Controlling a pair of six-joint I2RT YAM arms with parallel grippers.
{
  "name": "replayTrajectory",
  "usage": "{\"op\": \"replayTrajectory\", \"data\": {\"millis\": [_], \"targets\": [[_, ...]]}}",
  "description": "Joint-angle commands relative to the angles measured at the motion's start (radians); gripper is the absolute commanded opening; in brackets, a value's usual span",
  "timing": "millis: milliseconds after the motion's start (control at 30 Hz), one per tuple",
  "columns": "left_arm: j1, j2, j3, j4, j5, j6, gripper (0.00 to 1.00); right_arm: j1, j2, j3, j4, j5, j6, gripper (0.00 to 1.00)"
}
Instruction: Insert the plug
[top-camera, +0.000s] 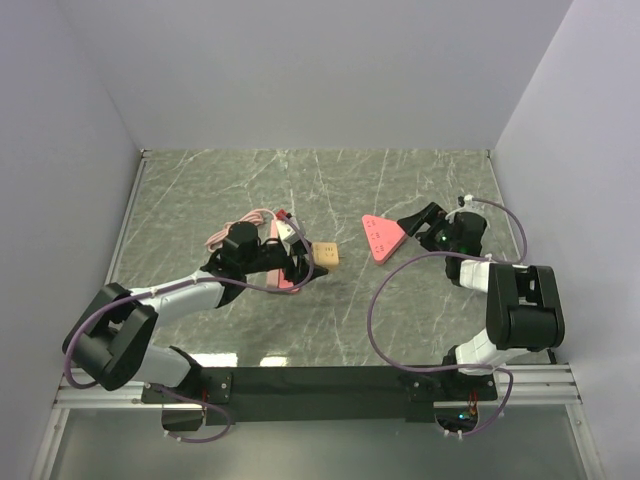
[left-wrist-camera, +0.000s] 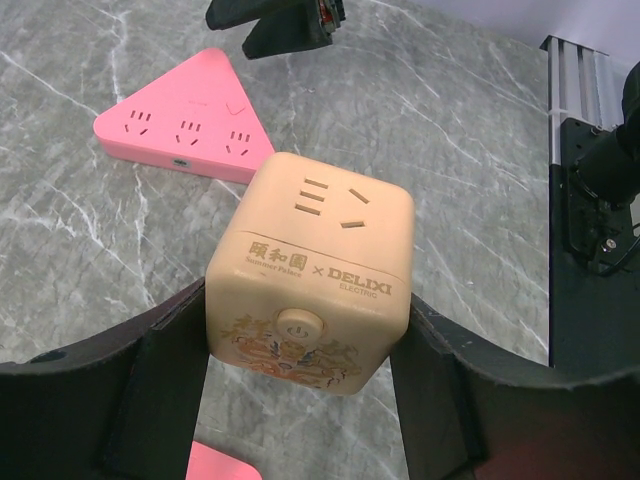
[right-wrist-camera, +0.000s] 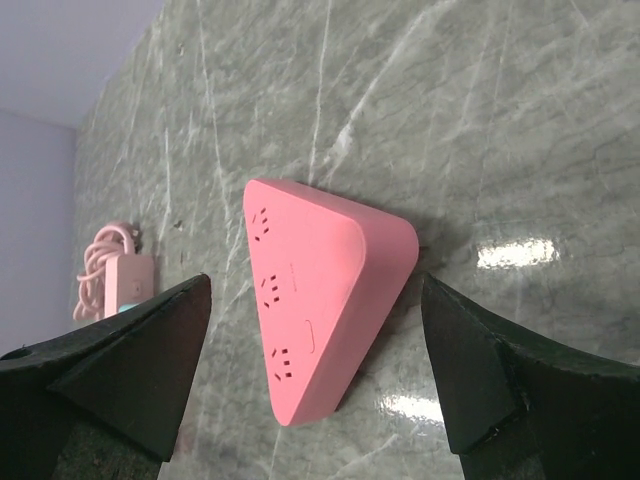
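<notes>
Viewing from above, the left claw (top-camera: 316, 263) pinches the beige cube plug (top-camera: 327, 256) over the desk (top-camera: 300, 190), apart from the pink triangular socket (top-camera: 381, 238). Left wrist view: both fingers press the cube's sides. Right wrist view: the right claw (right-wrist-camera: 315, 300) stands spread, the socket lying flat between its fingers.
</notes>
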Motion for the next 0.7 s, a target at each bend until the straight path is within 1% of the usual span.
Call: {"op": "replayTrajectory", "data": {"millis": [0, 133, 400, 667], "targets": [[0.004, -0.015, 0.035, 0.029, 0.014, 0.027, 0.0, -0.003, -0.004, 0.033, -0.019, 0.04, 0.01, 0.91], [0.004, -0.042, 0.018, 0.033, 0.002, 0.027, 0.0, -0.001, 0.061, 0.068, -0.026, 0.008, 0.042, 0.9], [0.004, -0.079, 0.0, 0.035, -0.007, 0.021, 0.0, 0.014, 0.091, 0.123, -0.094, 0.063, 0.056, 0.89], [0.004, -0.105, -0.012, 0.029, -0.018, 0.018, 0.0, 0.062, 0.188, 0.208, -0.126, 0.043, 0.084, 0.87]]}}
